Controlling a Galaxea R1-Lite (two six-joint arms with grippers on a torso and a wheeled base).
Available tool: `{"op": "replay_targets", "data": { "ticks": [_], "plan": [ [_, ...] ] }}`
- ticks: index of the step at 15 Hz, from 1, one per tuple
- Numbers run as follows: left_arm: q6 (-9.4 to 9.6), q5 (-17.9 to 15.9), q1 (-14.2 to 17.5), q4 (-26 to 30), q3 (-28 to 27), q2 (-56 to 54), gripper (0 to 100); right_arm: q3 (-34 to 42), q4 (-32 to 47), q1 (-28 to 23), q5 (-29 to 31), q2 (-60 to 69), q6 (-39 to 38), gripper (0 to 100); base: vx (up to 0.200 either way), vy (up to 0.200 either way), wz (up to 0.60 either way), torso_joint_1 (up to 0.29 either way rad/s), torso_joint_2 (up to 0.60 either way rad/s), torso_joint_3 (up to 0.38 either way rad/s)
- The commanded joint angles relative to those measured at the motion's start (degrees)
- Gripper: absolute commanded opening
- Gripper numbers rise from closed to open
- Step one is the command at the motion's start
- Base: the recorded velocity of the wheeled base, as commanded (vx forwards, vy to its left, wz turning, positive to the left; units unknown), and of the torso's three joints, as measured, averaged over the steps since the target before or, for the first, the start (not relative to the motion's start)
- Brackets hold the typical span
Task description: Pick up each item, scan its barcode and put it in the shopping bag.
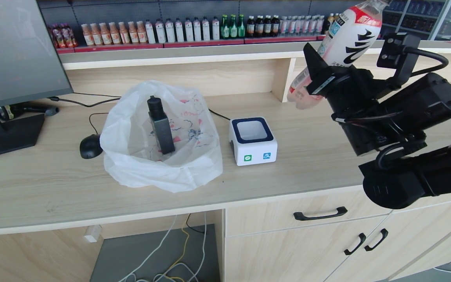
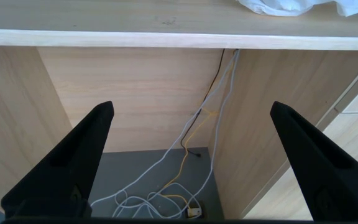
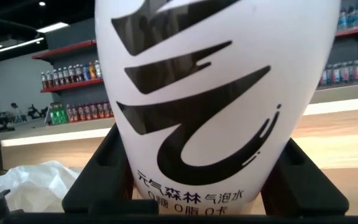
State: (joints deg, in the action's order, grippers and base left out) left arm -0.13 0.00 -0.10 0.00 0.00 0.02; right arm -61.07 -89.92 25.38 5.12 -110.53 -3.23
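The right arm [image 1: 417, 117] is matt black, built of thick round segments. A black cable [image 1: 433, 53] loops from its boxy camera mount [image 1: 395, 51]. The right gripper [image 1: 319, 76] carries a white label. The left gripper [image 2: 191, 109] has two black wedge-shaped fingers [image 2: 73, 162].

Bottle [image 3: 216, 93]: white label, black brush marks, centre of the frame, clamped between black fingers [image 3: 98, 180] of right gripper [image 3: 204, 165]. Background: white shopping bag [image 3: 30, 183], worktop [image 3: 344, 137], drink shelves [image 3: 67, 87].
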Motion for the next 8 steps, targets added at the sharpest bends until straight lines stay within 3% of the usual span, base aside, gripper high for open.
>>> {"op": "replay_targets", "data": {
  "ticks": [1,5,8],
  "plan": [
    [-0.04,0.0,0.0,0.0,0.0,0.0,100,1.4,-0.1,-0.2,0.1,1.7,0.2,0,0.000,0.000,0.00,0.000,0.00,0.000],
    [-0.04,0.0,0.0,0.0,0.0,0.0,100,5.6,-0.1,0.7,-0.1,2.3,2.7,0,0.000,0.000,0.00,0.000,0.00,0.000],
    [-0.13,0.0,0.1,0.0,0.0,0.0,100,4.5,-0.1,1.0,-0.1,2.3,2.7,0,0.000,0.000,0.00,0.000,0.00,0.000]
  ]
}}
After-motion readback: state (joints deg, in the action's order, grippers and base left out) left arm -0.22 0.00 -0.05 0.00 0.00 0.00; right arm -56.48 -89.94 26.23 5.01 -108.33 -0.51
